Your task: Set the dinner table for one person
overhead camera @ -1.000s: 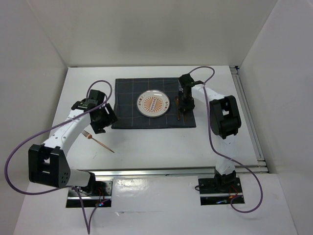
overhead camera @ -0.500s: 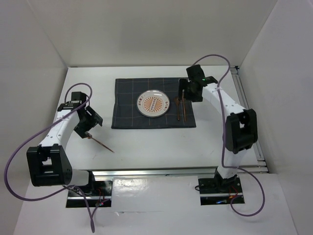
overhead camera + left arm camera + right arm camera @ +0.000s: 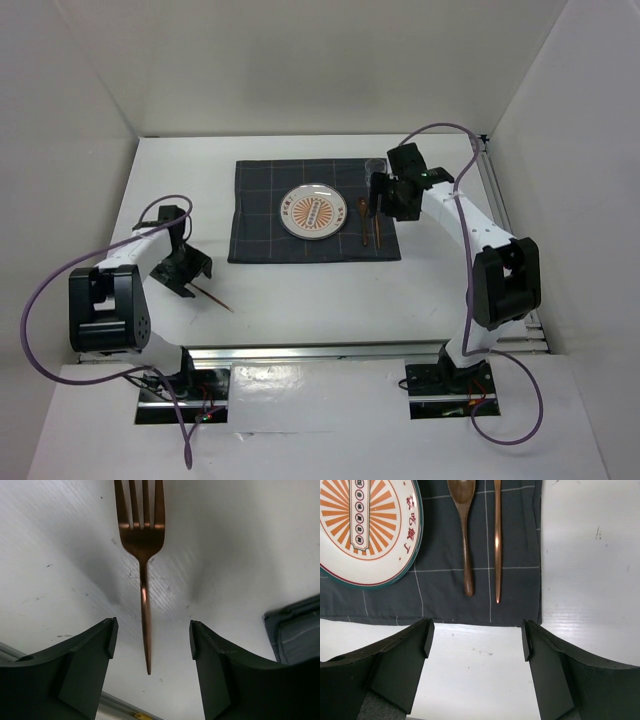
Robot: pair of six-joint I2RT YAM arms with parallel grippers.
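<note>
On the white dinner table [image 3: 300, 290] lies a dark grid-lined cloth [image 3: 260, 215] with a patterned plate [image 3: 313, 212] in its middle. A brown spoon [image 3: 465, 540] and a copper knife [image 3: 497, 540] lie side by side on the cloth, to the right of the plate [image 3: 362, 525]. My right gripper [image 3: 476, 630] hangs open and empty over the cloth's right edge, shown from above as the right gripper [image 3: 393, 198]. A copper fork [image 3: 142, 535] lies on the bare table at the left. My left gripper [image 3: 152, 630] is open, its fingers either side of the fork's handle end without touching it.
In the top view the fork [image 3: 215, 298] lies slanted beside the left gripper [image 3: 182, 268], left of the cloth. A metal rail [image 3: 360, 348] runs along the table's near edge. White walls close in the back and both sides.
The right gripper has opened, leaving the knife on the cloth, and lifted away. The left arm has swung left and toward me, bringing its gripper over the fork.
</note>
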